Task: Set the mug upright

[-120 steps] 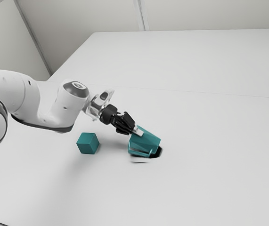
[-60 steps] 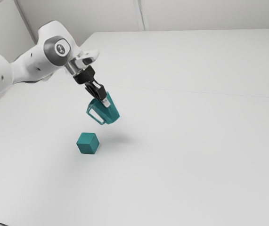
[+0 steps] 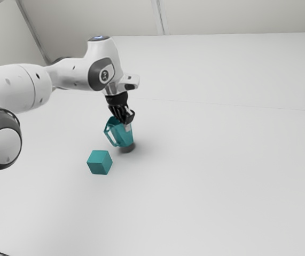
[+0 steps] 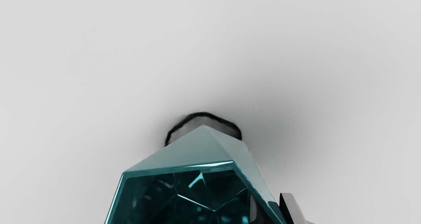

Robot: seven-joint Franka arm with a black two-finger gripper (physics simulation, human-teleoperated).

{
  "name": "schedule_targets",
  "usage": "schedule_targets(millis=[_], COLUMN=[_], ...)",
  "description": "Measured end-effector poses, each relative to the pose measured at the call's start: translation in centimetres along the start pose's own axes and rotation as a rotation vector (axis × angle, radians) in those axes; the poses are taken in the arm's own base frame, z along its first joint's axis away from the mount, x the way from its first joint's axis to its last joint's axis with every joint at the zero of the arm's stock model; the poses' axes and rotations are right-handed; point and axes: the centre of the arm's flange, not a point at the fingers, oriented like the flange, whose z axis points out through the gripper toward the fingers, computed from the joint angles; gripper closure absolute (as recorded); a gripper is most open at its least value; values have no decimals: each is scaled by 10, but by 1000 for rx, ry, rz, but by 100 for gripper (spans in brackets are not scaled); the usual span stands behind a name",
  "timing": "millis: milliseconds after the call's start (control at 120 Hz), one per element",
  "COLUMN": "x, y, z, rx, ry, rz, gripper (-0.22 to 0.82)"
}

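The mug [image 3: 122, 136] has swung from a steep lean to nearly upright, low at the table [image 3: 211, 181], so the task looks close to done, though base contact is unclear. The gripper [image 3: 127, 127] pinches its wall; I count 1 mug, 1 cube [image 3: 100, 162], 1 gripper.

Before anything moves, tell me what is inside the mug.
Inside the mug, one gripper finger shows beside the faceted inner wall. What that finger covers, and the part beyond the wrist view's edge, cannot be seen.
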Motion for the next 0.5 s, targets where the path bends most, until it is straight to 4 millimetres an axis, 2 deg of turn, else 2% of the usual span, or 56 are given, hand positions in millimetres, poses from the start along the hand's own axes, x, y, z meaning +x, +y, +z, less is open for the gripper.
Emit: schedule_targets(millis=[83,192,367,500], x=[3,4,3,-2], y=[-2,-2,1,4], z=[12,15,5,-21], rx=[2,7,4,12], ry=[-8,-5,15,47], rz=[-29,-62,-105,-129], gripper=[78,76,39,21])
